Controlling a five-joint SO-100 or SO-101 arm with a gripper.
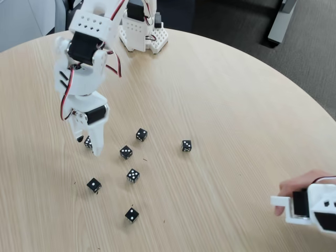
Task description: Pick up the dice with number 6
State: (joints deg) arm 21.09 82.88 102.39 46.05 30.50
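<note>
Round pale wood table [220,105], dark carpet [236,21] beyond. Gripper [89,146] open, straddling six die [87,142] at left of the dice cluster. Hand [296,190] holds white device [310,207], lower right.

The round desk [220,94] is pale beige wood with fine straight grain. The arm [86,58] is white plastic with black servo blocks and red wires [65,102]. The dice [133,176] are black with white pips. Beyond the desk's edge the floor [236,21] is dark grey. A white-and-black device [310,207] is held in a hand at the lower right.
</note>
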